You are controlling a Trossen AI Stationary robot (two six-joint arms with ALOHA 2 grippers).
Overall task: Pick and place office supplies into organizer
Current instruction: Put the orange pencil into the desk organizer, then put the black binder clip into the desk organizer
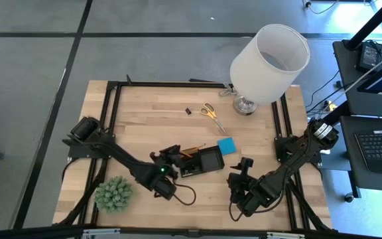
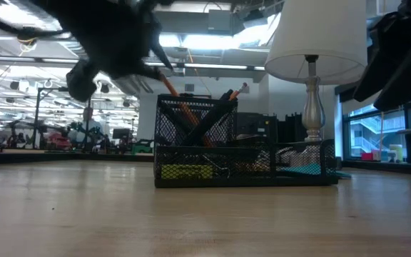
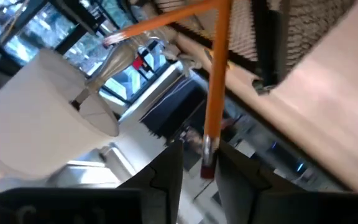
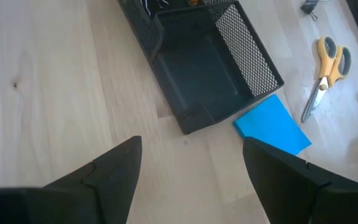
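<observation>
The black mesh organizer (image 1: 202, 161) stands mid-table, and orange pencils (image 2: 184, 111) lean in its tall cup. My left gripper (image 3: 201, 155) is open at the organizer's left side. Its fingers stand on either side of the eraser end of one orange pencil (image 3: 215, 93), whose other end is down in the cup. A second pencil (image 3: 160, 22) crosses behind it. My right gripper (image 4: 191, 142) hangs open over bare table at the organizer's near right, holding nothing. A blue pad (image 4: 272, 124), yellow-handled scissors (image 4: 325, 71) and a small black clip (image 1: 188, 111) lie on the table. My left gripper has its fingers either side of the pencil's eraser end (image 3: 207, 167), coming at it nearly level from the table's left. A gap shows beside one finger (image 3: 169, 177). I cannot tell whether the other finger (image 3: 236, 180) touches the pencil.
A big white lamp (image 1: 268, 63) stands at the far right of the table. A green spiky plant ball (image 1: 114, 194) sits near the left front corner. Bare wood lies along the near edge between the two arms.
</observation>
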